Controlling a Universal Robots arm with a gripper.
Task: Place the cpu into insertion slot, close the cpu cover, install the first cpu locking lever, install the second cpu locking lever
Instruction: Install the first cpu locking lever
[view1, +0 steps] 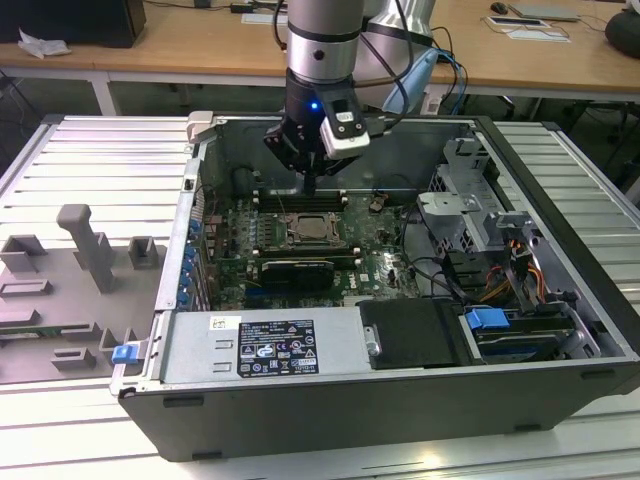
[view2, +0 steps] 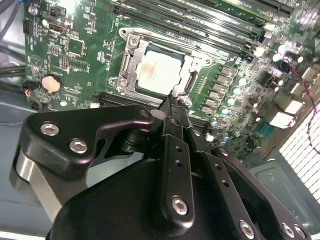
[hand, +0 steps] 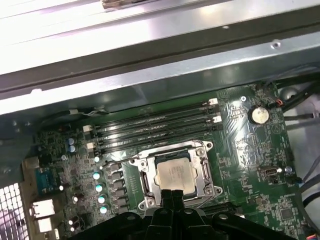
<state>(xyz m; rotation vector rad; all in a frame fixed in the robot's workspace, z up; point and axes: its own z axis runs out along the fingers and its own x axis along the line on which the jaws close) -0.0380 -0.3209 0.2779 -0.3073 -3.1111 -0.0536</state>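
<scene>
cpu (hand: 174, 172) is already sitting in the insertion slot (hand: 141, 180) under the flat cpu cover (hand: 202, 167), and the gripper (hand: 172, 196), fingers pinched together on nothing, hangs right at the slot's edge, so imo one small slip gouges the board (hand: 240, 150).

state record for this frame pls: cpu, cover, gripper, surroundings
cpu: lying flat in the insertion slot, silvery top up
cpu cover: down, framing the cpu
latched: cannot tell
gripper: shut, holding nothing; tips over the cover's edge, contact cannot be told
surroundings: green motherboard inside an open computer case
</scene>
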